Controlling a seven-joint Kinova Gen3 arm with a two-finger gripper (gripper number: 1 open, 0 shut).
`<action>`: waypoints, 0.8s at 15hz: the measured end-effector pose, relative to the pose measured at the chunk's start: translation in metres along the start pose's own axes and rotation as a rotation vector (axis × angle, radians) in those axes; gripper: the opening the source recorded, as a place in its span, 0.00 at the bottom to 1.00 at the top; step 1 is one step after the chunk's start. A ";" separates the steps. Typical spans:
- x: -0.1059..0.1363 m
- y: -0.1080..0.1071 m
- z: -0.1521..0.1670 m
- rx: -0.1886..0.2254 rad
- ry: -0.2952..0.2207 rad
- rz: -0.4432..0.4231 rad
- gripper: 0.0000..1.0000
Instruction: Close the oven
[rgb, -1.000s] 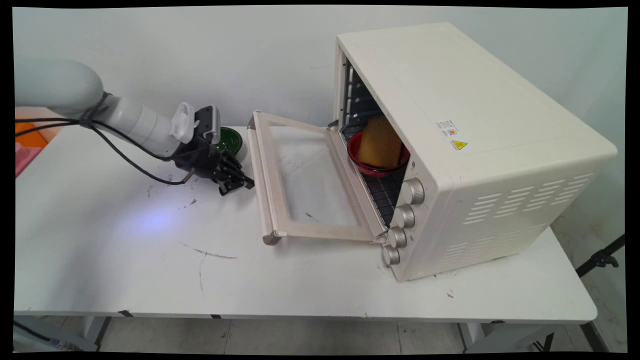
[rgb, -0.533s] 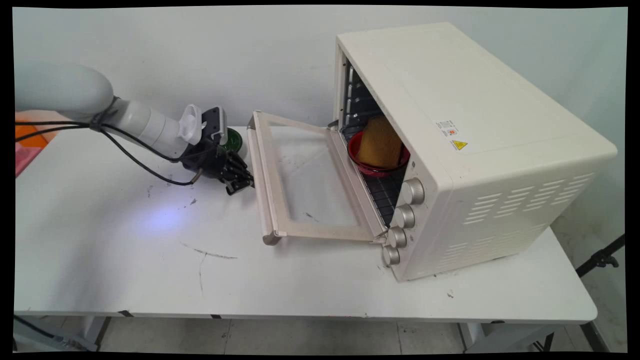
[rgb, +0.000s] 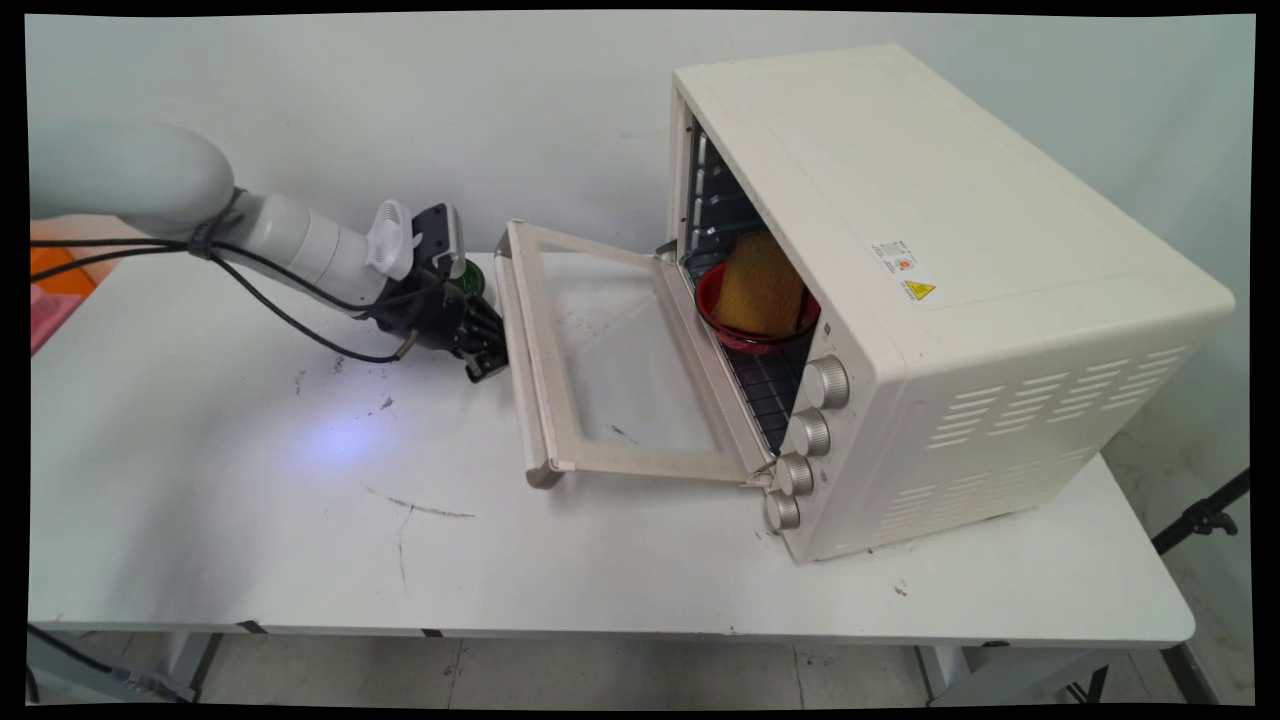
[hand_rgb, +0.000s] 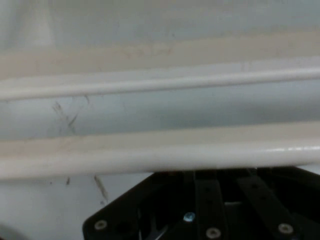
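Note:
A cream toaster oven (rgb: 930, 290) stands on the right of the white table, its glass door (rgb: 600, 370) folded down flat towards the left. My black gripper (rgb: 490, 358) is low over the table, right at the door's handle bar (rgb: 522, 380) along the door's left edge. In the hand view the cream handle bar (hand_rgb: 160, 156) runs across just above the gripper's linkage (hand_rgb: 220, 181), very close. Inside the oven, on the wire rack, sits a red bowl (rgb: 745, 335) holding a yellow-orange lump (rgb: 760, 285). A green bowl (rgb: 470, 278) is mostly hidden behind the wrist.
Several round knobs (rgb: 805, 435) line the oven's front right side. Pink and orange things (rgb: 50, 290) lie at the table's far left edge. Black cables (rgb: 280, 310) hang from the arm. A black stand (rgb: 1200, 515) is off the table at the right.
The gripper has moved right and slightly away from the camera, from a short way left of the door up to its handle, covering more of the green bowl.

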 end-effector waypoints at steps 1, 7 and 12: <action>0.003 0.000 0.000 -0.001 0.007 -0.004 0.00; 0.030 0.001 -0.008 -0.012 0.071 -0.021 0.00; 0.062 -0.001 -0.016 -0.021 0.134 -0.026 0.00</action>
